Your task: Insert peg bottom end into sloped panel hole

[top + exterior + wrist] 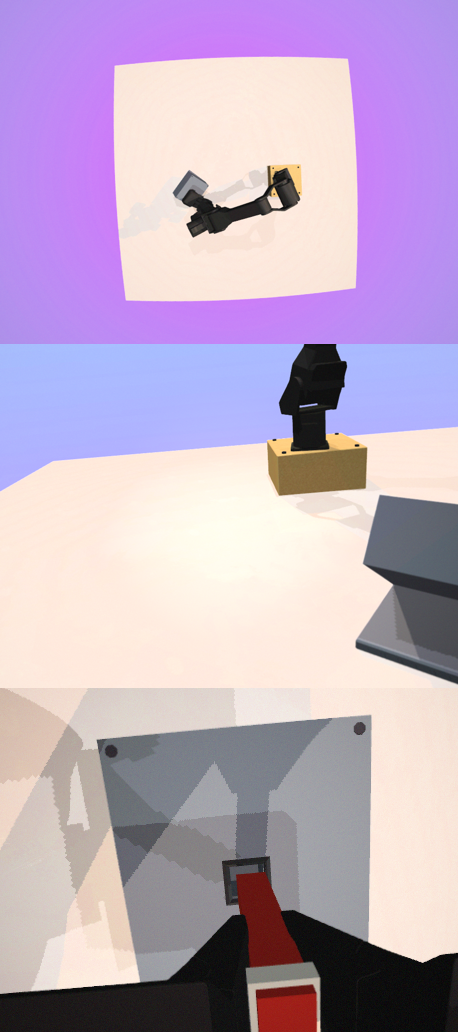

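Toward the pale table's (236,110) left edge, the gripper (272,923), clamped on the red peg (262,915), noses it into the panel's (320,838) square hole (246,879); slight twist could jam its corners.

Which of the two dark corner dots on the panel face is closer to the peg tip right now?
Cannot be settled: in the wrist view the upper-left dot and upper-right dot look about equally far from the red peg tip at the hole.
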Controlling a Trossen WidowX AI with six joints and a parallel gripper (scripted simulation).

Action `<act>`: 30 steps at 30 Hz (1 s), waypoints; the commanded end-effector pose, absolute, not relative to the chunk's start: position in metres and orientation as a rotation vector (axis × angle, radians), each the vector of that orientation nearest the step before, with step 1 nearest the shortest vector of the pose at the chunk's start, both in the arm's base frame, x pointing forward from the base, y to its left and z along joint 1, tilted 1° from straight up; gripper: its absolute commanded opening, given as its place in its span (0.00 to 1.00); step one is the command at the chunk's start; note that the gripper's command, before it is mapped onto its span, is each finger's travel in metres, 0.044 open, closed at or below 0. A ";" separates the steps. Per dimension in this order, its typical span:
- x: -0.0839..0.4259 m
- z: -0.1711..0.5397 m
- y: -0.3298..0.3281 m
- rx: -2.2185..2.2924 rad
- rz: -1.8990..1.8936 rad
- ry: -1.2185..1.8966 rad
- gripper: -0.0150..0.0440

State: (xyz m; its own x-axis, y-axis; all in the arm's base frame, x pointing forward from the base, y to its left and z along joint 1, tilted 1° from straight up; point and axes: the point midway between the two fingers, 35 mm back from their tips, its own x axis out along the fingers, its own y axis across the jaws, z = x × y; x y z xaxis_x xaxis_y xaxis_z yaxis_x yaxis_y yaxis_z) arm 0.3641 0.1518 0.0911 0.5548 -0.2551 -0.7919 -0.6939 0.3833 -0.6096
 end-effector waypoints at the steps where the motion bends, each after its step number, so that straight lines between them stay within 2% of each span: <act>1: 0.364 0.088 0.150 -1.186 0.346 0.996 0.25; 30: 0.372 0.078 0.147 -1.186 0.345 0.995 0.25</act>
State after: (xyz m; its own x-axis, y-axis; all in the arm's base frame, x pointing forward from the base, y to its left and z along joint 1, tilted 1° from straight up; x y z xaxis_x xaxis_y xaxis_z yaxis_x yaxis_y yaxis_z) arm 0.3714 0.1475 0.0801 0.5550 -0.2607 -0.7899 -0.6885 0.3890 -0.6121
